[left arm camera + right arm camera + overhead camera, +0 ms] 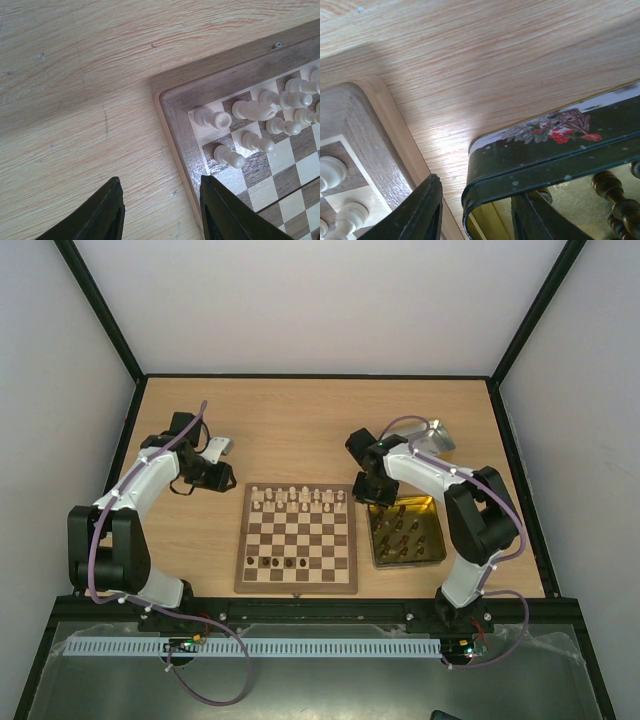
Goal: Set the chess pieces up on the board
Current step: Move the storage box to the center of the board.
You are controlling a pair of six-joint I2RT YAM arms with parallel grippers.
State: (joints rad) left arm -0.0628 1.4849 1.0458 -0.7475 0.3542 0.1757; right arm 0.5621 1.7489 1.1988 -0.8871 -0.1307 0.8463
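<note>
Room: white walls (pixel 300 300) and a black frame are closing in a pale wood-grain table (pixel 300 430), and two arms are reaching out from its near edge.
Board: the board (pixel 330 586) is lying flat in the middle of the table, between the two arms.
Cream pieces: the cream pieces (pixel 297 498) are standing upright along the board's two far rows, and one is filling the far-left corner square.
Dark pieces: a few dark pieces (pixel 277 562) are standing in the board's second row from the near edge, toward its left half.
Gold tin: the gold tin (pixel 440 540) is sitting just beside the board's right edge, with a strip of table showing between them. Its outer wall is dark green with painted red berries.
Loose dark pieces: the loose dark pieces (pixel 400 535) are sitting inside the tin. They are standing upright.
Left claw: the left claw (pixel 160 190) is hovering just off the board's far-left corner. Its fingers are standing apart, gripping nothing, with only table and the board's border showing between them.
Right claw: the right claw (pixel 476 200) is hanging off the board's far-right corner, straddling the tin's corner wall. One finger is outside on the board's side, clear of the wall, and the other is dipping inside the tin. The jaws are standing apart, and I am seeing nothing pinched.
</note>
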